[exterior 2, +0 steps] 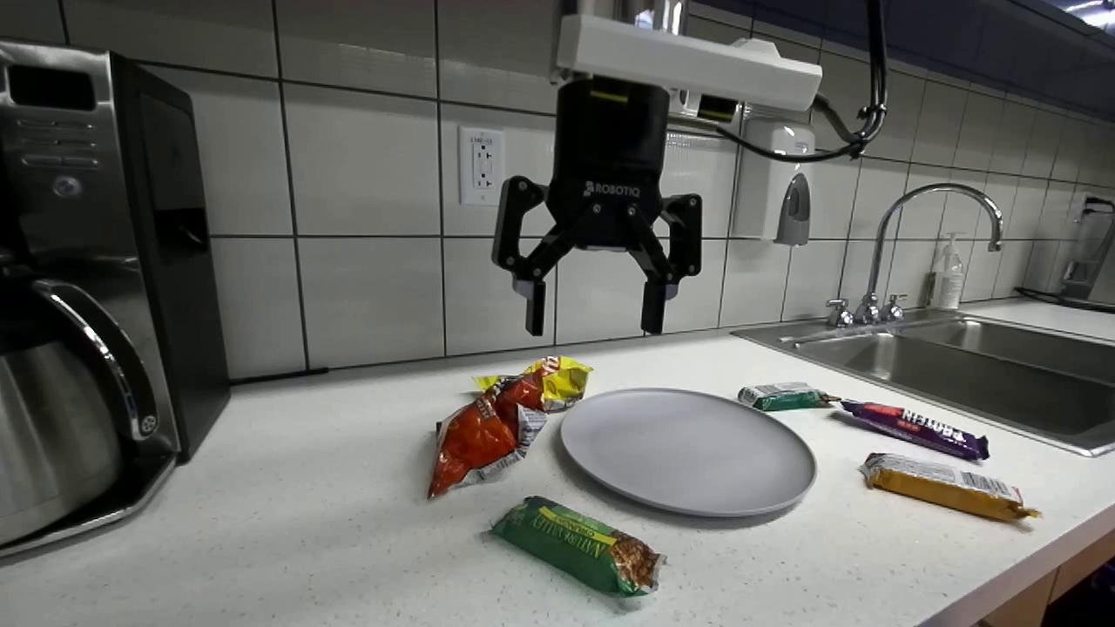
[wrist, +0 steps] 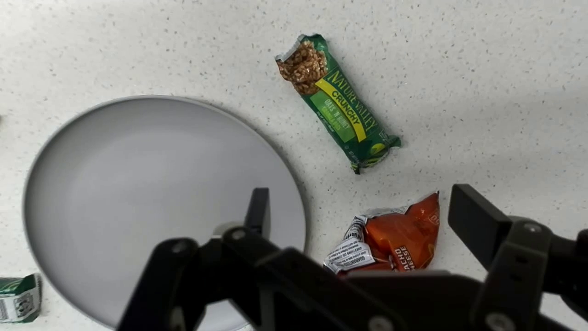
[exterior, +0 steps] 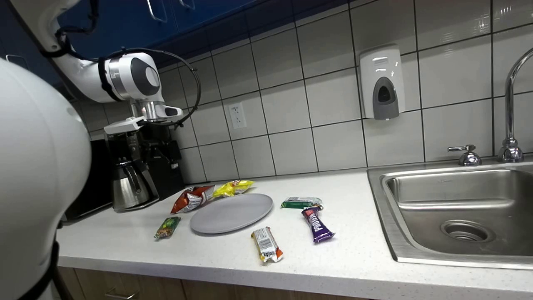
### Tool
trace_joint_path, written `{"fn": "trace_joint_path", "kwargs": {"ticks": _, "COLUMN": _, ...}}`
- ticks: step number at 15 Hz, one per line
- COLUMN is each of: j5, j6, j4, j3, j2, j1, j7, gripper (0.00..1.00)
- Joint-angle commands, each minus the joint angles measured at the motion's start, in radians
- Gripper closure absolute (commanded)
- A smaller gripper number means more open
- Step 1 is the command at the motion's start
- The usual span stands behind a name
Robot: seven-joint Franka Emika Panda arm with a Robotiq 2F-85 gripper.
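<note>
My gripper (exterior 2: 594, 315) hangs open above the counter with nothing between its fingertips. In the wrist view, its jaws stand wide either side of a crumpled red chip bag (wrist: 409, 234), which lies well below; the gripper's body hides part of it. A yellow bag (exterior 2: 571, 381) sits behind the red one. Beside them is a bare grey plate (wrist: 161, 174). A green granola bar (wrist: 342, 105) rests on the counter near the plate. Past the plate's far side lie a green-and-white bar (exterior 2: 784, 397), a purple protein bar (exterior 2: 915, 428) and a yellow-orange bar (exterior 2: 945, 488).
A steel coffee maker with a carafe (exterior 2: 61, 435) stands at one end of the counter. The sink (exterior: 387, 225) with its faucet (exterior: 510, 104) is at the opposite end. A soap dispenser (exterior: 382, 83) hangs on the tiled wall behind.
</note>
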Motion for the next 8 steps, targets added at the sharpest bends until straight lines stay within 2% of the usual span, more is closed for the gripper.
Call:
{"fn": "trace_joint_path", "kwargs": {"ticks": 1, "j5": 0.0, "j6": -0.002, "j4": 0.001, "j3": 0.017, "j2": 0.0, "j1": -0.018, "j7": 0.0, "gripper": 0.0}}
{"fn": "trace_joint_path", "kwargs": {"ticks": 8, "j5": 0.01, "j6": 0.001, "j4": 0.004, "j3": 0.033, "j2": 0.025, "j1": -0.01, "j7": -0.122, "gripper": 0.0}}
